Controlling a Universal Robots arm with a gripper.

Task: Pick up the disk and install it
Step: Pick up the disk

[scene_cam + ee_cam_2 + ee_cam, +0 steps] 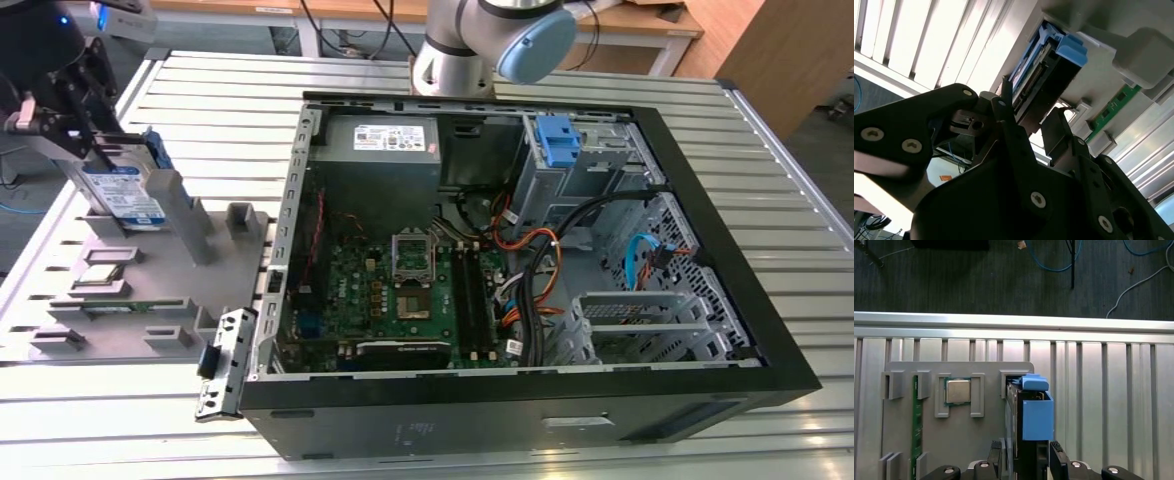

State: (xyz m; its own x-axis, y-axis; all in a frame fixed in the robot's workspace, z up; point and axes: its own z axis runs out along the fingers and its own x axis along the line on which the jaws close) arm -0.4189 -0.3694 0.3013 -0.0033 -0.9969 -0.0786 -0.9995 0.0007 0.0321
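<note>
The disk (123, 195) stands on edge in a slot of the grey fixture plate (147, 300), at the exterior view's left. It is a silver drive with a blue-and-white label, framed by a blue bracket. My gripper (104, 158) comes down over its top edge. In the first wrist view the disk (1036, 415) is edge-on, and my gripper (1026, 454) has one dark finger on each side of it. The second wrist view shows my gripper (1030, 111) with its fingers still open around the disk (1054, 65). The disk's lower end is still in the slot.
An open computer case (747, 300) lies on the slatted aluminium table, with the motherboard, cables, a grey power supply (390, 140) and a blue bracket (554, 140) in the drive bay. The fixture plate also holds a processor chip (957, 391) and a green memory stick (916, 425). The arm's base (461, 50) stands behind the case.
</note>
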